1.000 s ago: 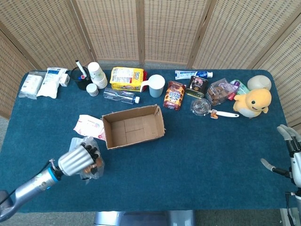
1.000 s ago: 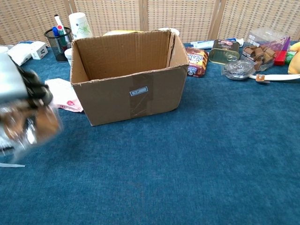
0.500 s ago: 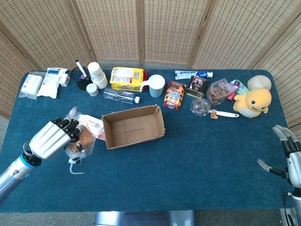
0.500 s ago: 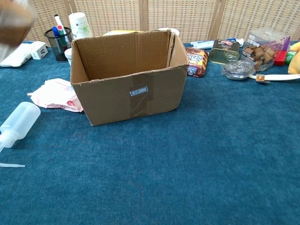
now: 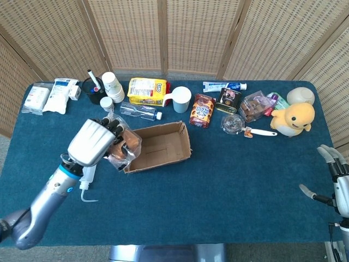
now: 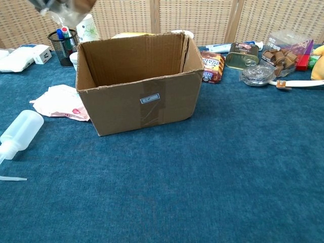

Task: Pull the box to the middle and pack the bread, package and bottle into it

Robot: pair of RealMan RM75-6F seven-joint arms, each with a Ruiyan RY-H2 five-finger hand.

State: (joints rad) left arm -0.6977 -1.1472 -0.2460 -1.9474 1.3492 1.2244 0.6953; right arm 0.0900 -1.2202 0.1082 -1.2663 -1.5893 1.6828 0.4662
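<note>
Carried up and rightward since a moment ago: left robot hand (image 5: 97, 143) with the bagged bread (image 5: 122, 150), now at centre-left of the head view, over the left wall of the box (image 5: 163, 146). Fingers wrapped round the clear bag, bread held clear of the table (image 5: 229, 180). In the chest view, only a scrap of bag at the upper left corner (bread itself barely showing there).

To do the drop well: carry further right until the bag hangs over the open floor of the box, not the rim; lower inside the walls before letting go, so the loose plastic does not catch on the cardboard edge or tip the light box. Best placed toward one end, leaving room for the other two.

Still waiting: squeeze bottle (image 6: 20, 132) lying at the left edge of the chest view, pink package (image 6: 61, 101) just beside the box's left wall.

Right robot hand (image 5: 332, 183) idle at the lower right edge, fingers spread, holding nothing.
</note>
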